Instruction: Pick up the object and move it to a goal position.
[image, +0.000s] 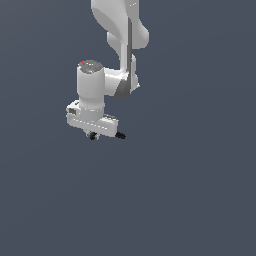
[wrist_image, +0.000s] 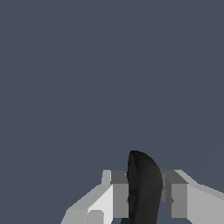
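Wrist view: 1 black clamp (wrist_image: 143, 188) pinched between the grey fingers (wrist_image: 120, 199) of the gripper (wrist_image: 146, 197).
Item held off the ground; likely light, rigid, narrow and smooth-sided, so best gripped across its thick middle to resist twisting.

arm (image: 120, 35): glossy white rounded links, grey seam at joints; wrist is a white cylinder with grey cap carrying a tiny red mark; gripper (image: 105, 135): white boxy body, dark vent-like marking on its side, grey pads, grey fingertips (image: 120, 135)
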